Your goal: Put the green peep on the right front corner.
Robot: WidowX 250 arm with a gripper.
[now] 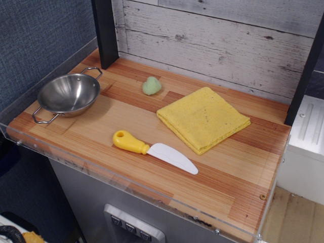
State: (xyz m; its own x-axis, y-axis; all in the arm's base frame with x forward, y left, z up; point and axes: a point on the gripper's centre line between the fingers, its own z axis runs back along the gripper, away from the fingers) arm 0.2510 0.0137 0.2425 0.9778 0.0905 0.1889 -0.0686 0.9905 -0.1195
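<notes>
The green peep (pixel 151 86) is a small pale mint-green lumpy blob. It lies on the wooden tabletop near the back, left of the folded yellow cloth. The right front corner (pixel 253 212) of the striped reddish-and-tan tabletop is bare wood, with a small dark screw hole (pixel 262 197) and a clear acrylic rim around it. No gripper or arm shows in this view.
A steel two-handled bowl (pixel 68 94) stands at the left. A folded yellow cloth (pixel 202 119) lies at the centre right. A toy knife (pixel 154 151) with yellow handle and white blade lies at the front middle. A dark post (pixel 105 33) rises at the back left.
</notes>
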